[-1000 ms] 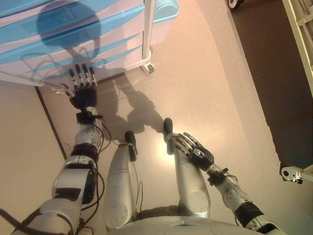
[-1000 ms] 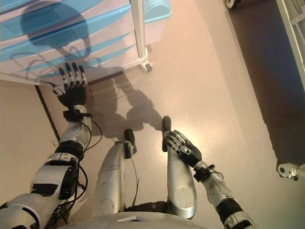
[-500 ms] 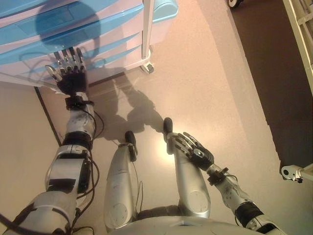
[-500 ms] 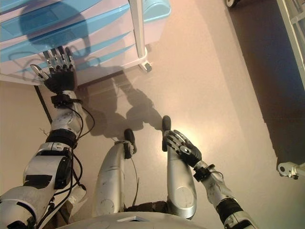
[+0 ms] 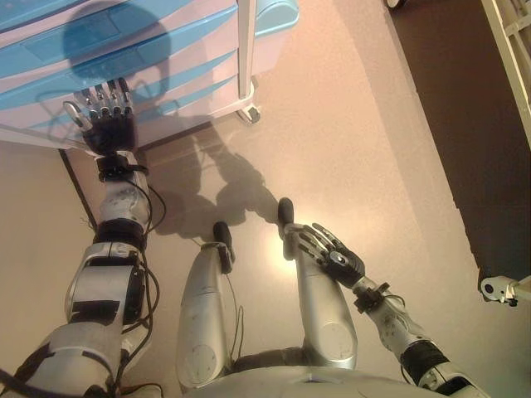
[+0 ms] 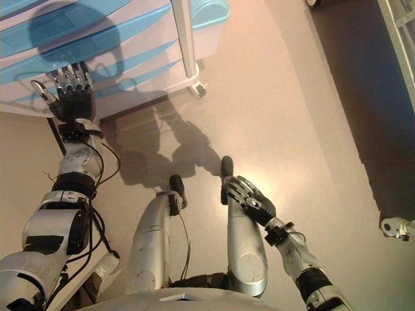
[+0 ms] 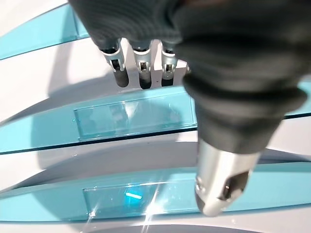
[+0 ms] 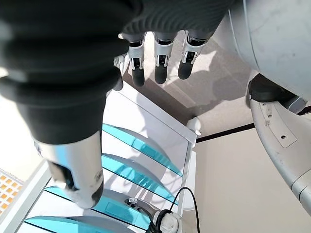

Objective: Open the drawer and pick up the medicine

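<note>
Drawers of the white cabinet [image 5: 124,50] all sit shut, their blue fronts flush, and no medicine shows in any view. Nearest the camera, the right robot hand [image 5: 336,253] hangs low beside the robot over the pale floor [image 5: 357,133], fingers straight and relaxed, holding nothing. Farther out, the left robot hand [image 5: 106,116] is stretched forward to the cabinet's lower front, palm toward it, its fingers [image 7: 141,65] straight and spread with the thumb apart. In the left wrist view the fingertips lie just above a clear rectangular handle plate [image 7: 129,116] on one blue drawer front [image 7: 43,128]; whether they touch the front cannot be told. A cabinet caster [image 5: 250,114] stands on the floor at the near corner.
</note>
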